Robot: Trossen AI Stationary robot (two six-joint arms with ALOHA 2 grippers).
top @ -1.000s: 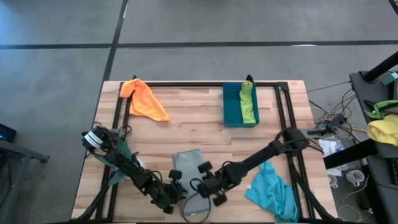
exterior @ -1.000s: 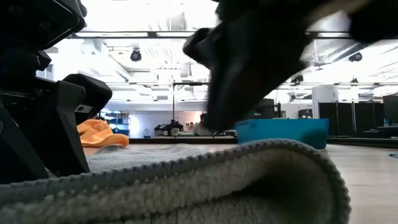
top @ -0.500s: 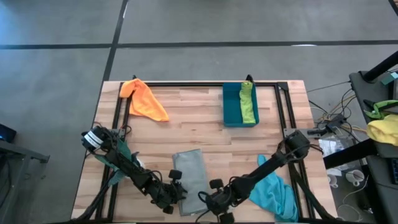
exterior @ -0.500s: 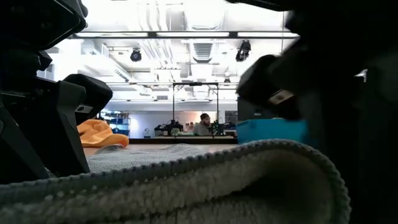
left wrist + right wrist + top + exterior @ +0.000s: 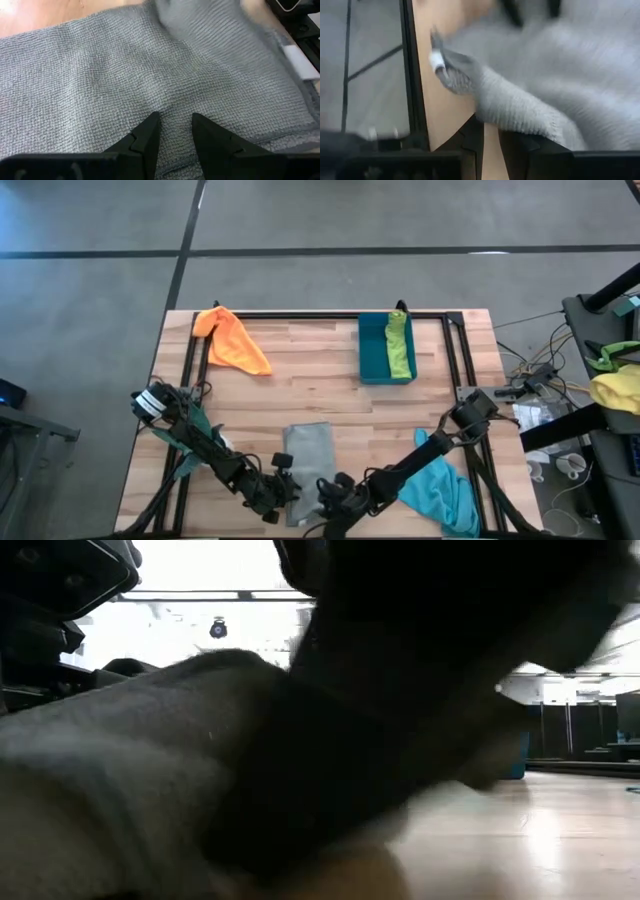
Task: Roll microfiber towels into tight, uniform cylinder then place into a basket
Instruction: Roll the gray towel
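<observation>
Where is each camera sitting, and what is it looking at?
High view: above the table, looking straight down; both arms show.
Low view: at tabletop height, looking across; the grey towel and a dark arm fill it.
Left wrist view: on the left arm, over the left gripper, pressed on the towel.
Right wrist view: on the right arm, over the right gripper at the towel's edge.
All four show the grey towel.

Grey concrete floor [image 5: 90, 310] with dark seams, wooden table [image 5: 310, 385], bright ceiling lights [image 5: 215, 628] beyond

Grey towel [image 5: 110, 770] heaped close at left, dark gripper [image 5: 420, 670] over it, wooden table [image 5: 540, 830] right, teal basket [image 5: 518, 755] behind.
</observation>
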